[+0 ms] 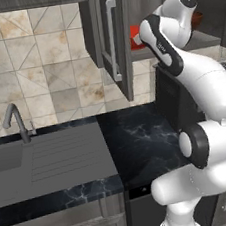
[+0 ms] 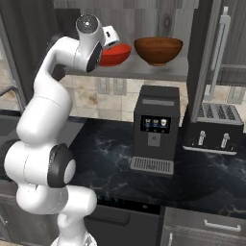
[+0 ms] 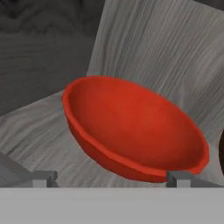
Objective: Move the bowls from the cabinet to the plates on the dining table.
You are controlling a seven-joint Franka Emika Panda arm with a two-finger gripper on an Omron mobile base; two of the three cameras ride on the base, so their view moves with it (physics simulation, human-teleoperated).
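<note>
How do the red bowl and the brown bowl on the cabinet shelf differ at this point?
The red bowl is glossy bright red; the brown bowl is dark and wood-grained. The red bowl sits left, partly behind the arm, with the open end effector close in front of it; the brown bowl stands to its right, unapproached. Both are round, deep, upright and on the same shelf.

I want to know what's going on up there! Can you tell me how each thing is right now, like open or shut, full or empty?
Glossy red round bowl: upright on the cabinet shelf, empty, not held.
Dark brown wooden bowl: upright on the same shelf, untouched.
Dark wood-grain wall cabinet: door open.
Robot's gripper: fingers wide open, at the red bowl's near rim.
Black toaster: slots empty.
</note>
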